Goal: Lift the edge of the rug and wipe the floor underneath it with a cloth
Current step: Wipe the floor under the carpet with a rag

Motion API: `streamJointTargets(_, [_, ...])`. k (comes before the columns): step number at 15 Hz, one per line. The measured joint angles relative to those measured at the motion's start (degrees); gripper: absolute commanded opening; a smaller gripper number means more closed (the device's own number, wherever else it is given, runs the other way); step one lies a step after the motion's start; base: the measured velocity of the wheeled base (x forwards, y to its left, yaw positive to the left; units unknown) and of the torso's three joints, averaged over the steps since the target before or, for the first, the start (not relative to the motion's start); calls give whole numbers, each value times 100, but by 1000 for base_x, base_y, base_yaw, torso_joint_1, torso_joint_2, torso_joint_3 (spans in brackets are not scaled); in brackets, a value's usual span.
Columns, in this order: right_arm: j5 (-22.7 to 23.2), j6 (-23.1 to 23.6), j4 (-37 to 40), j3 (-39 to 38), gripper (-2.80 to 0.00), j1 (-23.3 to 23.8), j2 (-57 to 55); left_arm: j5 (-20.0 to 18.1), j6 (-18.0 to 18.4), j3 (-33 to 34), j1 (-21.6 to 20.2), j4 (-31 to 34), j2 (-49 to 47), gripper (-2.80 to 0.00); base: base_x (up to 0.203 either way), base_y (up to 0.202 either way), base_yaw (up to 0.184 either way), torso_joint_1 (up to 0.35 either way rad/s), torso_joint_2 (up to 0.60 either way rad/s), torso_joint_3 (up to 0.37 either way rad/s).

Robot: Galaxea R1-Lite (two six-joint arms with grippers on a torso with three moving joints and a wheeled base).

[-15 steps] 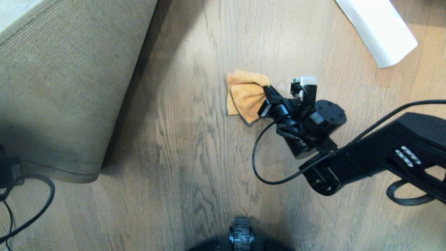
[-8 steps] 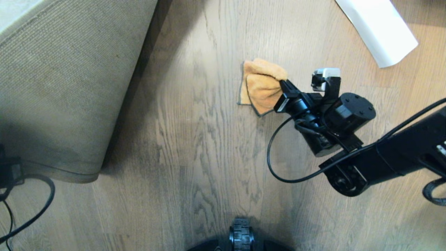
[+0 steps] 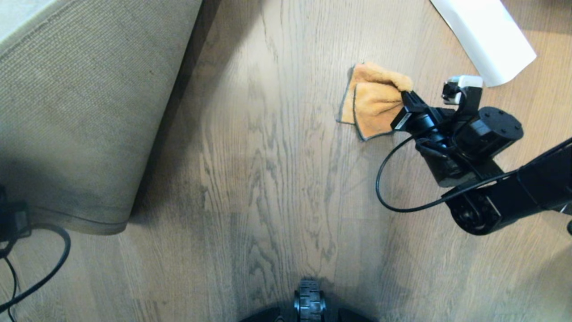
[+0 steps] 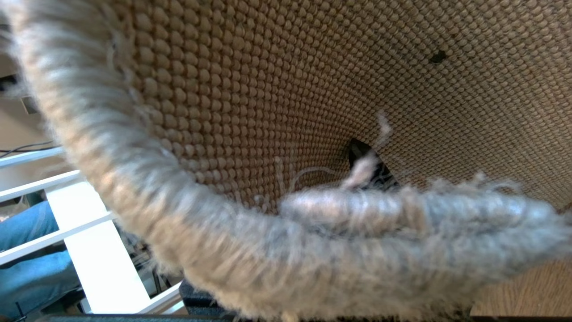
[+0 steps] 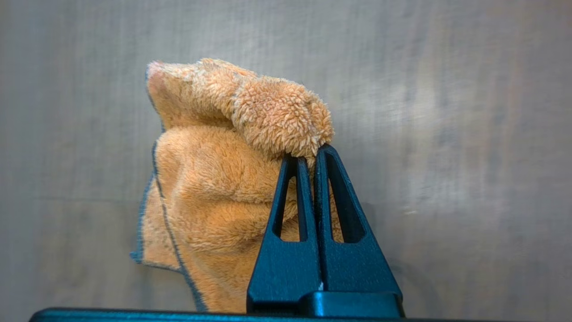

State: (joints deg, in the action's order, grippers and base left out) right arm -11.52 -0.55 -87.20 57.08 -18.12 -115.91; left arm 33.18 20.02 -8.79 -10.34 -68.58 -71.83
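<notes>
1. Nothing here can be read: no words, labels, brand marks, numbers or signs.
2. The cloth [image 3: 373,105] shows only plain orange pile and dark edging, with no print on any part that faces me.
3. The white paper roll [image 3: 487,38], beyond the cloth, is blank on the side that shows.
4. The small pale patches on the right gripper [image 3: 407,99], just beside the cloth, are too small to make out as lettering.
5. The rug [image 3: 76,112], well apart from the cloth, shows bare woven backing with no tag or stamp.
</notes>
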Motion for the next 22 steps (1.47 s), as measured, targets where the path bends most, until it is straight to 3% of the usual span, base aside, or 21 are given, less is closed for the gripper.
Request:
streamJointTargets(11, [-9, 140, 2, -325, -280, 1447, 649, 2, 1, 41, 105, -3, -2, -280, 0, 0, 0, 0, 0, 0])
streamJointTargets(17, [-7, 151, 2, -1439, -280, 2397, 1582, 2, -15, 55, 135, -3, -5, -280, 0, 0, 0, 0, 0, 0])
streamJointTargets(22, [138, 302, -1, -2852, -280, 3200, 2398, 0, -31, 124, 172, -10, -5, -280, 0, 0, 0, 0, 0, 0])
